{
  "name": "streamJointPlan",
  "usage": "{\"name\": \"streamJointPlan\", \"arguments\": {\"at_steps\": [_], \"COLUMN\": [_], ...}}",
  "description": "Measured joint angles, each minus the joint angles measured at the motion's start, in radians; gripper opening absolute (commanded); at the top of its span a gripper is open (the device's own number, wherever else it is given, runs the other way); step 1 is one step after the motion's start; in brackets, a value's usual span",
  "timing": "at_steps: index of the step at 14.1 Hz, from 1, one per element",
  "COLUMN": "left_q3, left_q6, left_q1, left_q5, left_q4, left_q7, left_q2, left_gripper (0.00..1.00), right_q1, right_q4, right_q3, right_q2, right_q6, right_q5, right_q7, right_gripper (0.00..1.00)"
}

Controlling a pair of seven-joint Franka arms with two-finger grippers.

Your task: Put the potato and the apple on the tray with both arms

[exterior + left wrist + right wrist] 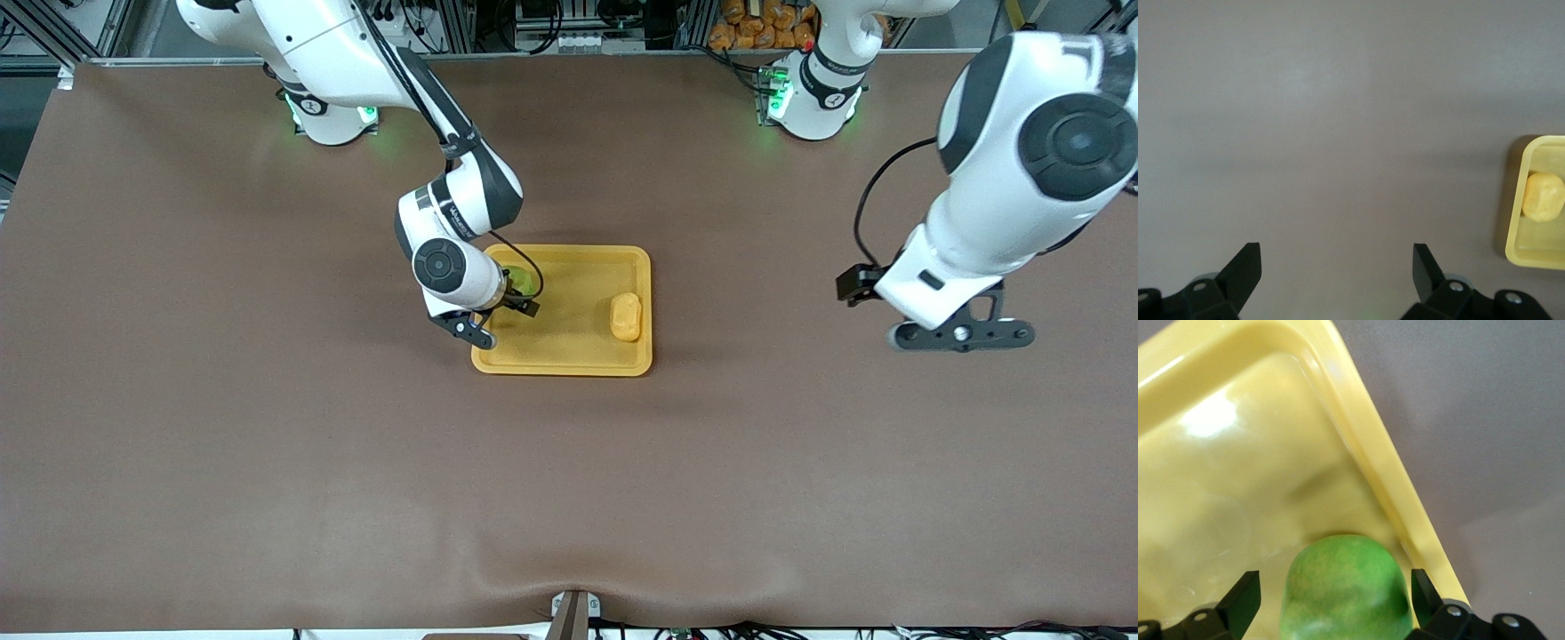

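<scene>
Now I see a brown surface (pixel 267 444) with the tray (pixel 578 360) in the middle, the potato (pixel 626 316) on it, my right end effector (pixel 1333 595) spread wide around the apple (pixel 1346 587) on the tray, and my left end effector (pixel 1337 270) moving wide open over bare surface.

Glossy plastic tray, matt fruit and a dull brown table cover under two hard-shelled robot arms.

The shallow yellow-orange plastic tray (pixel 1358 447) is smooth and shiny, with bright glare on its floor. The round green apple (pixel 1345 590) has a finely speckled, low-sheen skin; the oblong yellow potato (pixel 626 316) looks smooth and matt. The brown table cover (pixel 267 444) is matt and sheet-like, rippling slightly at the edge nearest the front camera. The white arm shells (pixel 996 222) look like smooth semi-gloss plastic; the black gripper fingers (pixel 1245 270) are matt.
</scene>
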Motion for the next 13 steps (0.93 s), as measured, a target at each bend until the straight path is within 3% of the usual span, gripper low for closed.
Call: {"name": "streamJointPlan", "arguments": {"at_steps": [6, 13], "left_q3": [-0.001, -0.001], "left_q6": [-0.049, -0.072], "left_q1": [0.096, 0.125], "left_q5": [-0.054, -0.061], "left_q4": [-0.003, -0.021], "left_q7": [0.114, 0.120], "left_q2": [-0.071, -0.160], "left_gripper": [1.00, 1.00], "right_q1": [-0.027, -0.155], "right_q4": [0.118, 0.254], "right_q3": [-0.023, -0.029], "right_q2": [0.000, -0.062], "right_q6": [-0.223, -0.516], "right_q5": [0.000, -0.001], "right_q7": [0.000, 0.000], "right_gripper": [1.00, 1.00]}}
